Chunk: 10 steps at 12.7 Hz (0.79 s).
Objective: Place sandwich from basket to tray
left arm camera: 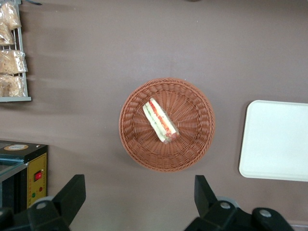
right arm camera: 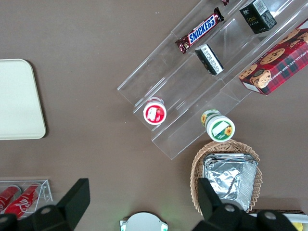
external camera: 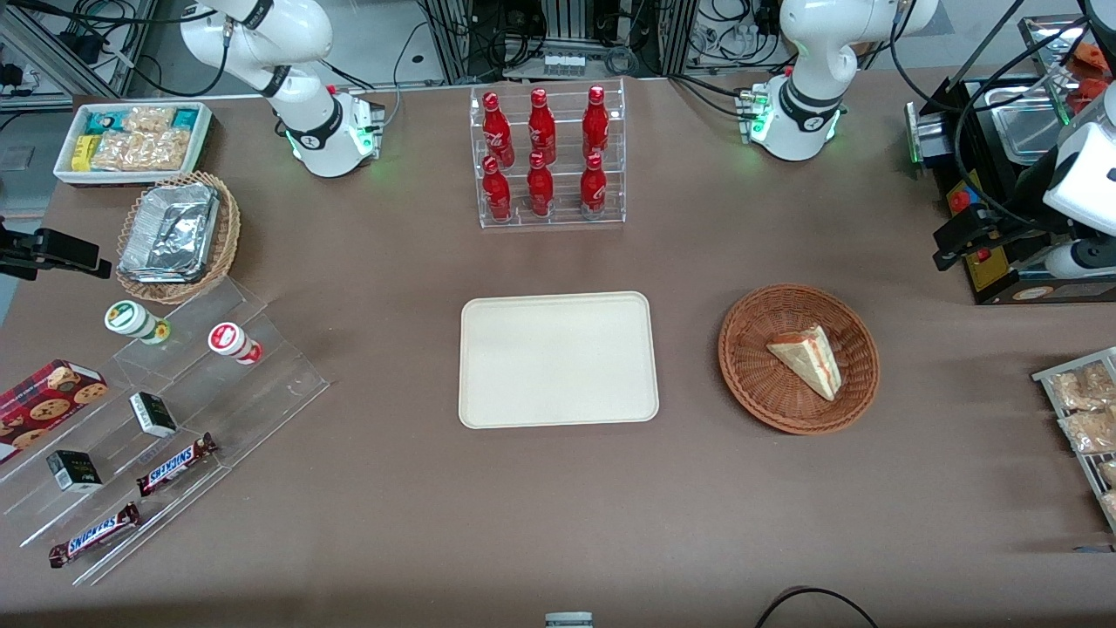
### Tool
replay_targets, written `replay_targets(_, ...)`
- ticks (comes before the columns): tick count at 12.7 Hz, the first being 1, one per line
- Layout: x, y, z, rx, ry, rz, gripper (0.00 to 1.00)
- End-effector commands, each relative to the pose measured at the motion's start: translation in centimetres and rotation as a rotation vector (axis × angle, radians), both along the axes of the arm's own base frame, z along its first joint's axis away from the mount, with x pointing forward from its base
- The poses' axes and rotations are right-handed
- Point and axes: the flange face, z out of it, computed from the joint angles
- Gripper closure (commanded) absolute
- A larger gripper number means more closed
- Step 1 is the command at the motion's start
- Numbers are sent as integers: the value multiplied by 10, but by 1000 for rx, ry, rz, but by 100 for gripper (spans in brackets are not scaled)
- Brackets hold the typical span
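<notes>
Sandwich (left arm camera: 160, 121) lies in the basket (left arm camera: 192, 144); above it hangs the claw (left arm camera: 139, 195), spread wide, fingertips only partly in view.

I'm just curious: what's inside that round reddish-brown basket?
One sandwich lies in the basket; whatever is under it is hidden. The open gripper hangs above, apart from both.

Triangular sandwich (external camera: 807, 358) lies on its side inside round reddish-brown wicker basket (external camera: 748, 384), red-green filling showing. Cream rectangular tray (external camera: 558, 359) lies flat beside the basket, apart. End effector (left arm camera: 139, 195) held above the basket, fingers spread.
</notes>
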Motion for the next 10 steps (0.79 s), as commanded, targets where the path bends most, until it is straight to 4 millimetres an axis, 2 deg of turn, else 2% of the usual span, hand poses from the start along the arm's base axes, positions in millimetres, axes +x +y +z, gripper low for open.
replay_targets(1,-1,7,4,3,28,-120,0)
replay_targets(4,-1,7,5,3,27,-122,0)
replay_targets(6,3,6,-3,8,37,-105,0)
replay_targets(7,4,5,-14,12,52,-102,0)
replay_targets(8,6,4,-33,11,69,-101,0)
replay_targets(10,8,3,-84,11,66,-79,0)
